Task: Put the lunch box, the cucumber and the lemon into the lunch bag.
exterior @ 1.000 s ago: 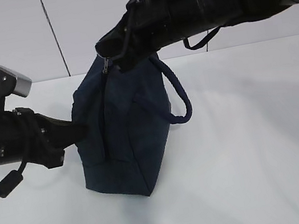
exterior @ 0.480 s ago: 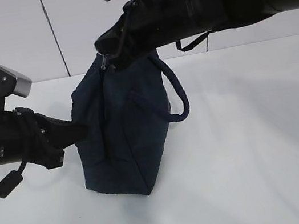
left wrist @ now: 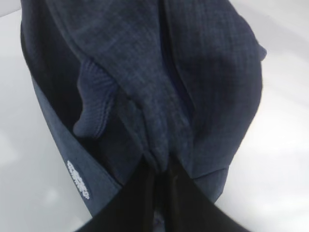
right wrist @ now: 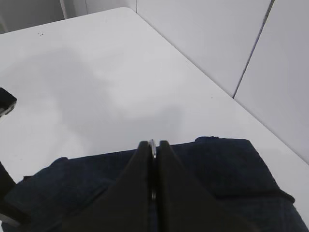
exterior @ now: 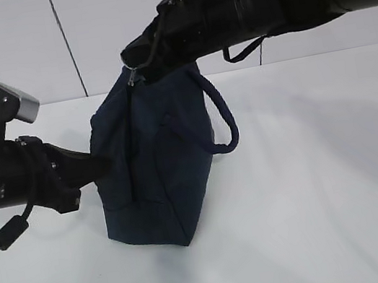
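Lunch bag (left wrist: 145, 72): small white label (left wrist: 78, 180), unreadable.

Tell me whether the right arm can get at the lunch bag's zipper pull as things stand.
Yes, it seems already there: the right gripper is shut on the silver zipper pull at the top of the lunch bag, with nothing between. The left gripper pinches the bag's fabric on the other side.

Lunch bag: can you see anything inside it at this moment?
No. The lunch bag looks zipped along the visible side, so its interior is hidden. The right gripper is shut on the zipper ring; the left gripper pinches the fabric.
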Available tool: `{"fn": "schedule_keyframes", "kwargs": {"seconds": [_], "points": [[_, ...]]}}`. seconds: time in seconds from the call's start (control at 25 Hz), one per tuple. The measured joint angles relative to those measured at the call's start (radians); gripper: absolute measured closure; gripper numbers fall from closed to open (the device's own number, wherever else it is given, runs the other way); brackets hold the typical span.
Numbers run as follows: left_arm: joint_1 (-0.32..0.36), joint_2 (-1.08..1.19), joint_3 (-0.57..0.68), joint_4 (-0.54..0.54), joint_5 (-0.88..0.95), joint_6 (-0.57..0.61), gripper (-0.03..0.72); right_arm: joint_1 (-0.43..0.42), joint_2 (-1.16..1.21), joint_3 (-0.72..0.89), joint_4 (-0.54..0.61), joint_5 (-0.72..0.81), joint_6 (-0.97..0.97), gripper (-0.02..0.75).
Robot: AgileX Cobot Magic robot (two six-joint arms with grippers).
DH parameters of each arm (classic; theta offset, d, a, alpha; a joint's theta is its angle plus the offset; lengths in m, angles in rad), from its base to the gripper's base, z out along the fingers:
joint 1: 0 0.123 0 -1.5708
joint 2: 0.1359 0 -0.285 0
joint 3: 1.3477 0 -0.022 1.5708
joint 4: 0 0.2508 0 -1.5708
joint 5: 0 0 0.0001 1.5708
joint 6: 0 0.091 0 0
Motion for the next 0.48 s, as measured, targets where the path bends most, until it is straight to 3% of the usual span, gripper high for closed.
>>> {"fn": "schedule_keyframes", "kwargs": {"seconds": [0.24,0.48], "points": [[0.0,0.0,0.0,0.0,-0.005,0.0,0.693,-0.023,0.0,-0.002,-0.077,0.051,0.103,0.73],[0.0,0.0,0.0,-0.004,-0.01,0.002,0.693,-0.036,-0.028,-0.009,-0.247,0.121,0.277,0.73]]}}
